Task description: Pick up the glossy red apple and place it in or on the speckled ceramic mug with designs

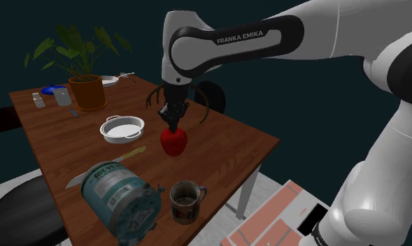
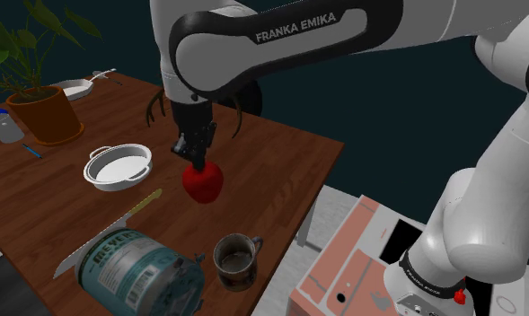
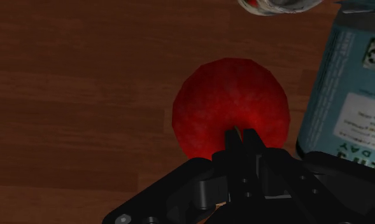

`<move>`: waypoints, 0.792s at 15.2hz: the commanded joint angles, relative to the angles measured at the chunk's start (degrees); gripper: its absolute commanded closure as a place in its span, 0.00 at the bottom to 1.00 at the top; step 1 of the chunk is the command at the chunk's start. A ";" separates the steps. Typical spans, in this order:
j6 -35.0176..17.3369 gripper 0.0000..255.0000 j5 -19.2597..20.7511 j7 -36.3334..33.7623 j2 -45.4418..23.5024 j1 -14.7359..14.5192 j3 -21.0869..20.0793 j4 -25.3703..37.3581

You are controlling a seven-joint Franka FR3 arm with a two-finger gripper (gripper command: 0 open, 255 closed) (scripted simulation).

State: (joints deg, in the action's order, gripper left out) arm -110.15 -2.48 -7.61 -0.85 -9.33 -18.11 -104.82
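Gripper is pointing straight down, fingers pinched almost together on the top of the red apple. It is clasping the apple, which is hanging directly under the fingertips over the wooden table. Can't tell for sure whether the apple's underside is touching the wood.

Brown mug is standing upright, below and ahead of the gripper toward the near table edge, apart from the apple. In the wrist view its rim is peeking in beyond the apple.

Teal can is lying on its side next to the mug, off to one side of the gripper; in the wrist view it is sitting just beside the apple.

Knife is lying flat between the can and the white two-handled pan. The pan is sitting near the gripper on the side away from the arm.

Potted plant is standing well beyond the pan, far from the gripper.
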 commanded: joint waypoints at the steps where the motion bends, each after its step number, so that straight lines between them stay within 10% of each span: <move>1: 1.59 1.00 -0.02 -0.09 0.15 -0.01 -0.02 1.43; 12: 8.35 1.00 -2.42 -2.78 8.15 -1.48 -1.38 0.75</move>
State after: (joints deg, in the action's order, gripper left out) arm -102.32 -4.46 -9.92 5.89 -10.54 -19.25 -103.28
